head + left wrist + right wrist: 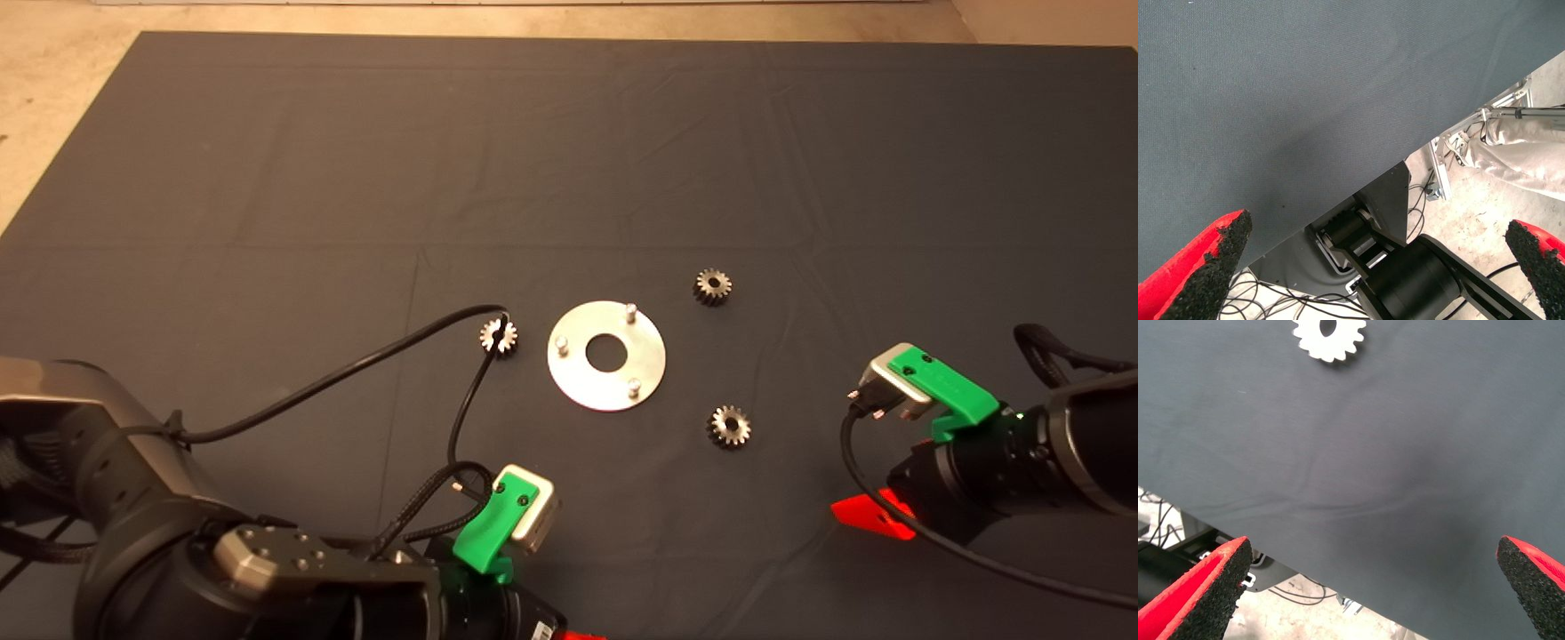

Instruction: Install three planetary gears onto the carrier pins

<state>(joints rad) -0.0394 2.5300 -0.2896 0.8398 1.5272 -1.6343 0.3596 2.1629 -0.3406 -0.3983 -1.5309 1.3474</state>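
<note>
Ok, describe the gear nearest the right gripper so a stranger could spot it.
Find the shiny round disc mid-mat. Just off its near-right edge, toward the right gripper, lies a small gear. Unlike the gear left of the disc, no cable crosses it, and it lies nearest the mat's front edge.

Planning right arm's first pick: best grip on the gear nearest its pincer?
Take the gear across its toothed rim, coming straight down. It lies flat on the mat, bore up, so only the sides offer purchase. The right pincer is open; the disc sits clear alongside.
</note>
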